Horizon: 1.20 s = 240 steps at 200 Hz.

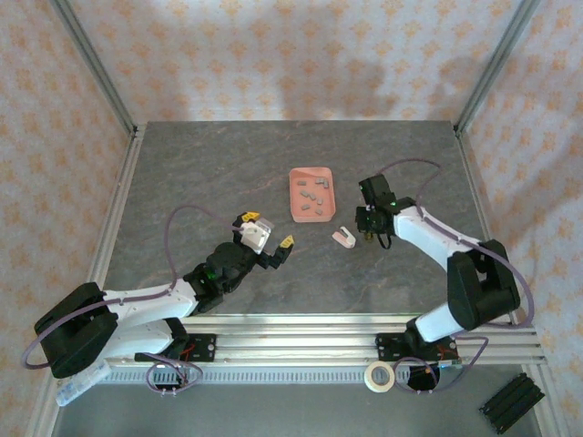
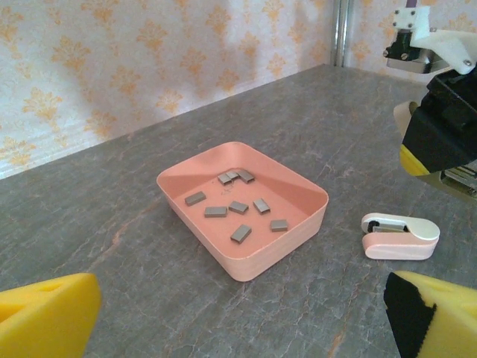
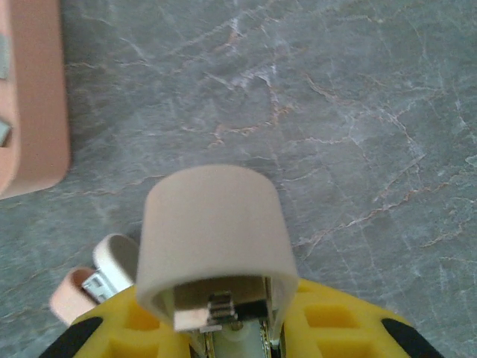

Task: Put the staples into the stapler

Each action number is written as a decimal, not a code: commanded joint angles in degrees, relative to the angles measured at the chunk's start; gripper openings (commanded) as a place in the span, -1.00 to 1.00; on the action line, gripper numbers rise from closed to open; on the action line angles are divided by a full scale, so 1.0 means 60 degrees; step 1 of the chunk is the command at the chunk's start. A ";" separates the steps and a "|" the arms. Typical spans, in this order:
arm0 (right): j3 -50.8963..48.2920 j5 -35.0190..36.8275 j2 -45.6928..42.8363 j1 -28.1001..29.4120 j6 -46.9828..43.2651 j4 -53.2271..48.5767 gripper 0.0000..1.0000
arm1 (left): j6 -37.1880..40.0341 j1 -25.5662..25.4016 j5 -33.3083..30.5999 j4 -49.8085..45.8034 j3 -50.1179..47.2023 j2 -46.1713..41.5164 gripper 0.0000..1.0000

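The stapler (image 2: 400, 236), a tiny pale pink-and-white plastic one, lies on its side on the bare table, with its white half along its pink half. It is just off the near right corner of the tray and just left of my right claw. I am not holding it with either claw.

The grey, marble-veined table (image 1: 200, 182) spreads under everything. My white-and-black left arm (image 1: 155, 300) reaches in from the near left, and my white-and-black right arm (image 1: 437, 241) bends in from the near right.

My left claw (image 1: 266, 228) hangs above the table, on the near left of the tray. Its yellow-padded fingers (image 2: 45, 313) are spread wide apart with nothing between them.

My right claw (image 1: 369, 226) is clamped on a stubby, cream, curved plastic piece (image 3: 216, 224). The piece sticks out past my yellow pads above the table, and I can see a bit of metal inside its hollow end.

The shallow, salmon-pink, rectangular plastic tray (image 2: 298, 239) stands flat on the table between my two claws, a little farther out than either.

The staples (image 2: 238, 207), several short grey metal strips, lie scattered loose on the tray's floor. Two or three of them overlap at its far side.
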 commanded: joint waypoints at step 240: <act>0.0613 -0.0646 -0.0103 0.1221 -0.2743 -0.0961 0.57 | -0.0193 0.0026 -0.0211 -0.0108 -0.0194 0.0015 1.00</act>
